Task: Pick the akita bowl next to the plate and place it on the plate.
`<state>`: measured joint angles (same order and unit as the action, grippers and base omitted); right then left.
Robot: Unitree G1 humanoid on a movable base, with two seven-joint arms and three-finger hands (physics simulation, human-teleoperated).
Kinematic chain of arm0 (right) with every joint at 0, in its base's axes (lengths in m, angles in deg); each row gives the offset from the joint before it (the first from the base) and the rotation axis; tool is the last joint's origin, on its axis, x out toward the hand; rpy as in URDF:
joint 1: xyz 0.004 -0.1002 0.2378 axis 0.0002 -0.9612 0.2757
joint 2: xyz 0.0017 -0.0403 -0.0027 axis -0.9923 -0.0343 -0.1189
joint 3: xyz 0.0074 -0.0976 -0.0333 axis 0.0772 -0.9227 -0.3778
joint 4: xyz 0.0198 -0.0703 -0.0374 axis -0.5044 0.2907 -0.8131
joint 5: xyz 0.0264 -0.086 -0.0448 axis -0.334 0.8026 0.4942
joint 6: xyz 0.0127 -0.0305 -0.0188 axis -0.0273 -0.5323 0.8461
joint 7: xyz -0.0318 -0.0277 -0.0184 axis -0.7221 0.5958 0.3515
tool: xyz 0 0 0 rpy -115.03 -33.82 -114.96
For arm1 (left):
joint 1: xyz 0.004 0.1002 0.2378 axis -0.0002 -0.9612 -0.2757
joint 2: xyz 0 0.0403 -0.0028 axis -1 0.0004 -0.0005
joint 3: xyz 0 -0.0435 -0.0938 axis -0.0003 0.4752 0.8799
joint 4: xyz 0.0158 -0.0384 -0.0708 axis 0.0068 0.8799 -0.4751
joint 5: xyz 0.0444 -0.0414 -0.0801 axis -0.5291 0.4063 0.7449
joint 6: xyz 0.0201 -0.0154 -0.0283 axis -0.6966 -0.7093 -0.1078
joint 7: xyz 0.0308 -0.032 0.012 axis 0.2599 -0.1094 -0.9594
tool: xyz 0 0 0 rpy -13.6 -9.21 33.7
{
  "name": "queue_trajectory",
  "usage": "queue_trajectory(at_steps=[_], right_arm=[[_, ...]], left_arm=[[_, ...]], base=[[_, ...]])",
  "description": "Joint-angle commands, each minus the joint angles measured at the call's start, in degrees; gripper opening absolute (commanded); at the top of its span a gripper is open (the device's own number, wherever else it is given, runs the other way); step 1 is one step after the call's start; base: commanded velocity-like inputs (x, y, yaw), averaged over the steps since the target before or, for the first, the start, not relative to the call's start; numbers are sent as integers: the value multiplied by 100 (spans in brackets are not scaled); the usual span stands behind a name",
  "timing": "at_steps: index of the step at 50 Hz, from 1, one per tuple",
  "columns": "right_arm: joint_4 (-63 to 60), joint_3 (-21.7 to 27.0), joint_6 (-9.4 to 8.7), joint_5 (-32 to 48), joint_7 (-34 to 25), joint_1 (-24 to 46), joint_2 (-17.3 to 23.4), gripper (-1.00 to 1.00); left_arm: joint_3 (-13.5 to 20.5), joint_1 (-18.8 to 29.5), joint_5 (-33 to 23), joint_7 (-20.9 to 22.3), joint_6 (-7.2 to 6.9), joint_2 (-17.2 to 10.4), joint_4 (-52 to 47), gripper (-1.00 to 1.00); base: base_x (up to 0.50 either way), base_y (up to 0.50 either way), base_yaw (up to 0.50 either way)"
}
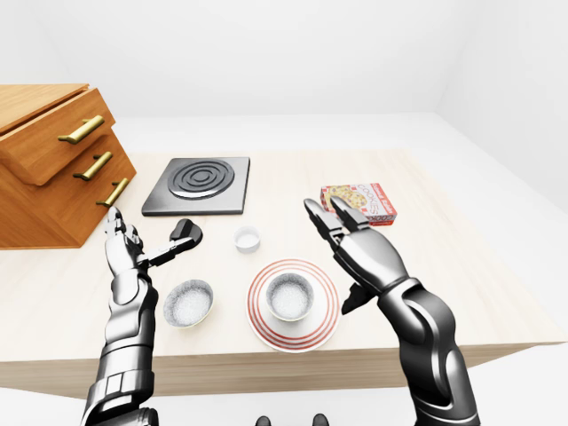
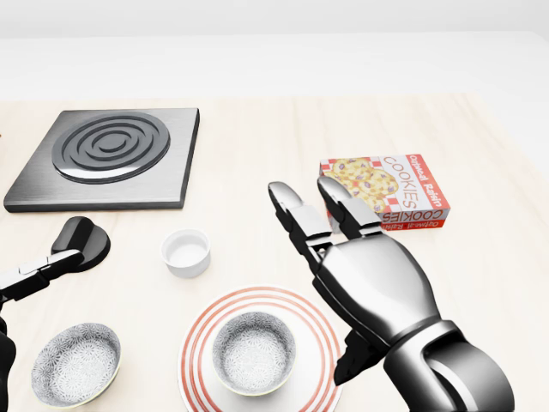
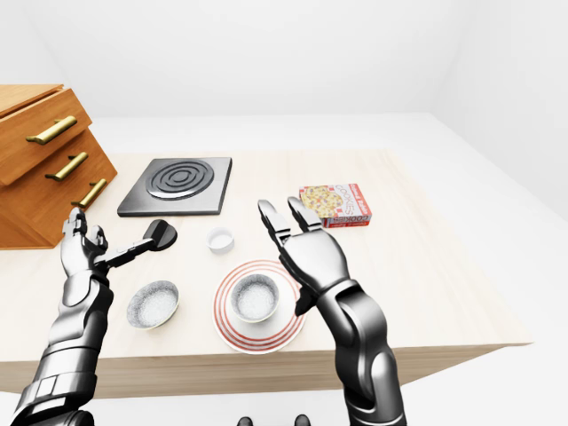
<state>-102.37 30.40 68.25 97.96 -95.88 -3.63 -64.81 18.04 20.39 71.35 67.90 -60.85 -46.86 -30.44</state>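
Note:
A speckled akita bowl [image 2: 254, 352] sits upright in the middle of the red-ringed plate [image 2: 194, 354] at the bottom of the head view. My right hand [image 2: 316, 273] hovers above and to the right of it, open, fingers spread and pointing up, touching nothing. A second speckled bowl [image 2: 75, 364] rests on the table left of the plate. In the left-eye view my left hand [image 1: 119, 240] is raised at the table's left side, fingers extended, open and empty.
A small white cup [image 2: 186, 251] stands just above the plate. A black round item with a black handle [image 2: 81, 241] lies left of it. A stove plate [image 2: 107, 154], a cookies box [image 2: 386, 194] and a wooden drawer cabinet [image 1: 53, 160] lie farther off.

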Motion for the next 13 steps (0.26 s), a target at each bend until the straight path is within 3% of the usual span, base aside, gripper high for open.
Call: queue_trajectory(at_steps=[1,6,9,13], right_arm=[[-300,91,-14,-41,-199,57,12,100],[-341,112,-37,-48,-224,77,11,100],[-456,126,-82,-62,-321,95,6,100],[-564,147,-131,-67,-405,129,6,100]], left_arm=[[2,-15,1,12,36,2,24,100],[2,12,-1,23,79,-1,100,100],[-7,-26,11,-20,-46,4,-64,100],[5,20,3,25,61,-6,102,100]], base=[[0,0,0],[0,0,0],[0,0,0],[0,0,0]])
